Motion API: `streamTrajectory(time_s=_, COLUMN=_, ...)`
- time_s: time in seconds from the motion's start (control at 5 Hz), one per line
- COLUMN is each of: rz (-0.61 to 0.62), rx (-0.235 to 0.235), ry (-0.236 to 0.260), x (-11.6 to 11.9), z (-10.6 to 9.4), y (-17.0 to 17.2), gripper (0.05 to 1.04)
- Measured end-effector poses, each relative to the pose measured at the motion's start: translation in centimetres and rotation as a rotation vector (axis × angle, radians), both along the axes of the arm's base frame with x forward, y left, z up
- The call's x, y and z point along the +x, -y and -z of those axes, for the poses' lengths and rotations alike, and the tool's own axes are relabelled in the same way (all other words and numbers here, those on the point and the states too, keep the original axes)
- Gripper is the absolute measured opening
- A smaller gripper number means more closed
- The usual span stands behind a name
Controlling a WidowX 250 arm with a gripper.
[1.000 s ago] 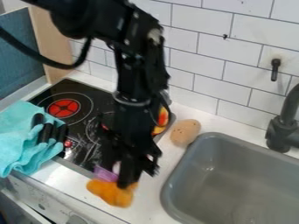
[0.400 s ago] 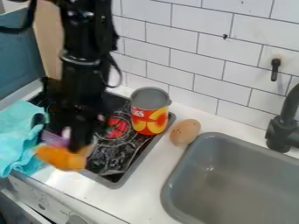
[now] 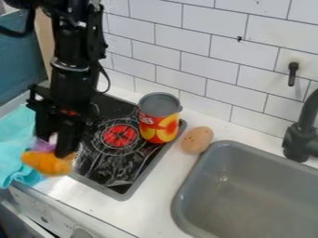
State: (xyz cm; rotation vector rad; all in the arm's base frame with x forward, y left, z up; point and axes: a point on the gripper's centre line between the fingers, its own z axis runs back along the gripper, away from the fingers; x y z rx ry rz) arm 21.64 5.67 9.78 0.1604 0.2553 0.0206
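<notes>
- Clearly, we see the pincer (image 3: 52, 145) pinching an orange toy (image 3: 47, 163) by its purple part, the orange portion hanging just below the tips.
- Just beside the pincer, left as we look, we find a crumpled turquoise cloth (image 3: 11, 132).
- Right of the pincer, we see the black cooktop (image 3: 112, 160), set in the white worktop (image 3: 152, 197).
- Farther right, we spot an open can (image 3: 159, 124) upright on the cooktop, then a speckled brown potato-like thing (image 3: 197, 140).
- Well apart from the pincer, we see the grey sink (image 3: 248, 195) and black faucet (image 3: 301, 139).
</notes>
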Motion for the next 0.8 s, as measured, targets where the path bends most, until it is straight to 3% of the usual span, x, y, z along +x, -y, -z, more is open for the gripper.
streamTrajectory(time_s=0.4, rz=-0.049, rx=0.009, ry=0.042, x=2.5, z=0.9, y=-1.9, gripper=0.440)
streamTrajectory(time_s=0.6, rz=-0.114, rx=0.018, ry=0.114, x=3.7, z=1.8, y=-2.5, gripper=0.440)
streamTrajectory(time_s=0.8, rz=-0.133, rx=-0.027, ry=0.187, x=5.3, z=1.3, y=-2.2, gripper=0.440)
